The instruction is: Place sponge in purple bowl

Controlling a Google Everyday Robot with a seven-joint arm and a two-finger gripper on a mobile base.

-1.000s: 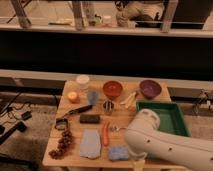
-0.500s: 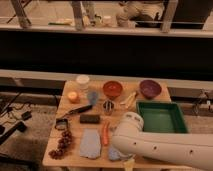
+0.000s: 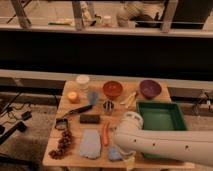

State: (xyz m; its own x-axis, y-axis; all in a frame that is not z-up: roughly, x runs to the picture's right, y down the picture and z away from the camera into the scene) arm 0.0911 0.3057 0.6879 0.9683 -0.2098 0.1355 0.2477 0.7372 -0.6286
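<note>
Camera view: the white arm [image 3: 170, 142] has swung further left across the desk [image 3: 75, 159] than a moment ago. Its end effector [image 3: 126, 157] now sits low near the front edge, spread wide and holding nothing, just beside the sponge [image 3: 115, 154]. The sponge lies where it did, right of the blue-grey cloth [image 3: 91, 144]. The purple bowl [image 3: 150, 88] stays at the back right, well apart.

No readable text, labels, brands or numbers: none on the bench [image 3: 77, 131] items, green tray [image 3: 161, 103] or white arm [image 3: 165, 145] (end effector [image 3: 122, 159], low at bench's front edge, shows no markings either).
</note>
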